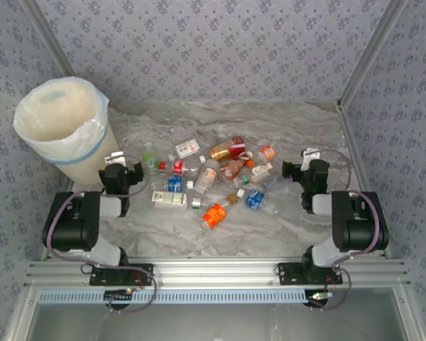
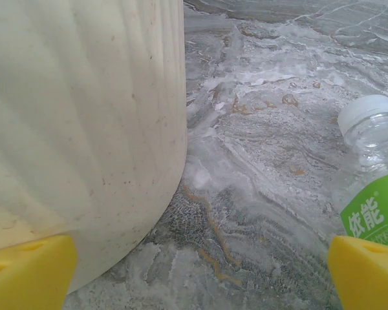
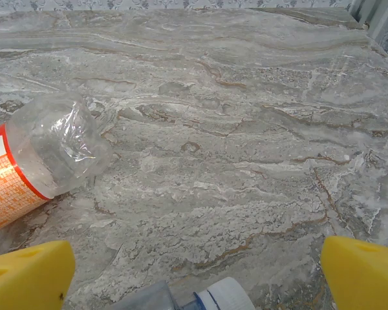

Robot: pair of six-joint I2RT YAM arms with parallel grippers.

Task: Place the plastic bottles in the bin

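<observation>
Bottles of clear plastic [image 1: 227, 149] with red, orange, blue and green labels lie scattered on the grey marbled counter [image 1: 163, 234] between the end effectors. Left end effector [image 1: 126, 165] and right end effector [image 1: 299, 165] both gape wide, empty. Cream-white bag-lined bin [image 1: 74, 169] stands far left, just beside the left one.

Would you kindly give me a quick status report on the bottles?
Left tool open, empty, beside the bin. Right tool open, empty. Plastic bottles scattered on the table, none gripped. Nothing seen blocking the bin.
</observation>
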